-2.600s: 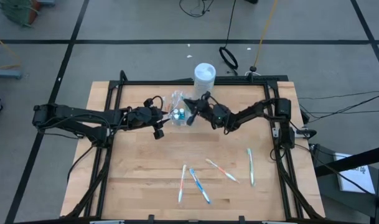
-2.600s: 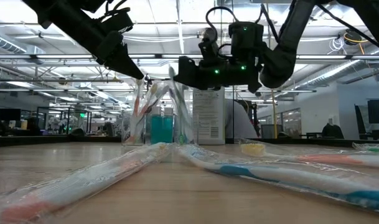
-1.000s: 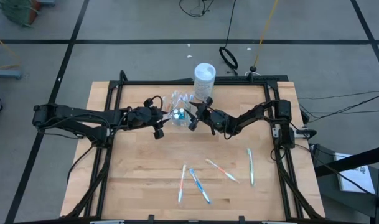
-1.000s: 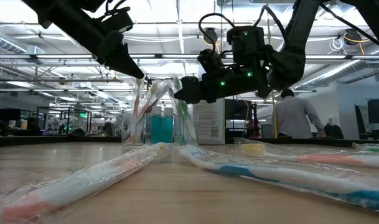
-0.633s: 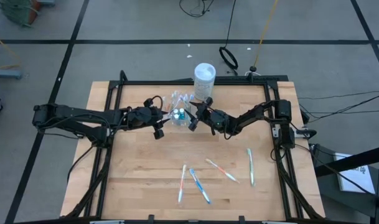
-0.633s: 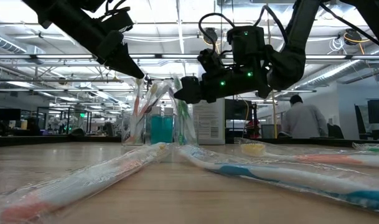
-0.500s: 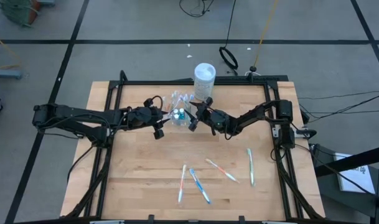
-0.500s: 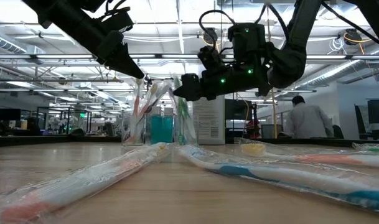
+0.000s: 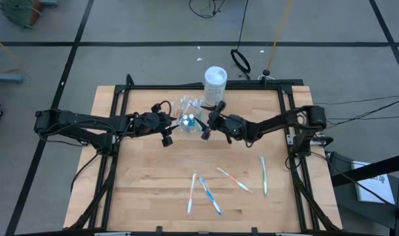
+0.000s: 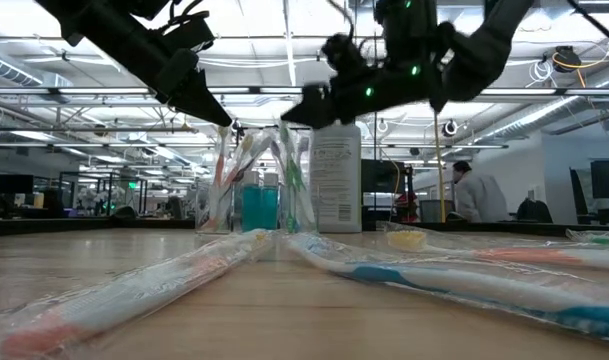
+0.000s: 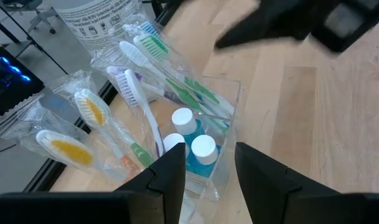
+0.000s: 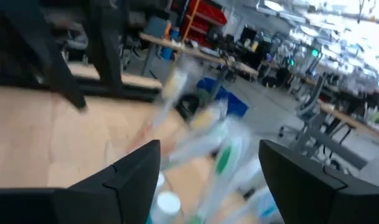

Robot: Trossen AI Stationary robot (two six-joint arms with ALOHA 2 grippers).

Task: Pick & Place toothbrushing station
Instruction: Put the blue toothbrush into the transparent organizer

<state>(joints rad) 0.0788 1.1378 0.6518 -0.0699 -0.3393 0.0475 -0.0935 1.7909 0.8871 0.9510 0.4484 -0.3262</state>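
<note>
Both grippers meet near the upper middle of the high view, on either side of the clear plastic cup (image 9: pixel 188 120). From the left of that view the left gripper (image 9: pixel 171 122) reaches in; its wrist view shows its fingers (image 11: pixel 166 176) parted with the cup wall rising between them, though I cannot tell whether they press on it. The right gripper (image 9: pixel 209 122) comes from the right of the frame and hangs just above and beside the cup's right side; in its wrist view the fingers (image 12: pixel 134 169) stand spread with the cup's toothbrushes showing between them. The cup stands upright on the wooden table (image 9: pixel 147 190), just below the white cylindrical container (image 9: pixel 215 80). Inside it, wrapped toothbrushes (image 11: pixel 139 99) stand on end, long axes running up and fanning outward, bristle heads uppermost, while the small bottles of blue liquid stand with their white caps up. In the lower middle of the high view four loose toothbrushes (image 9: pixel 206 193) lie flat: two nearly side by side with long axes running up and down the frame, a third (image 9: pixel 233 179) slanting to the lower right, and a fourth (image 9: pixel 264 174) upright in the frame at the far right.
</note>
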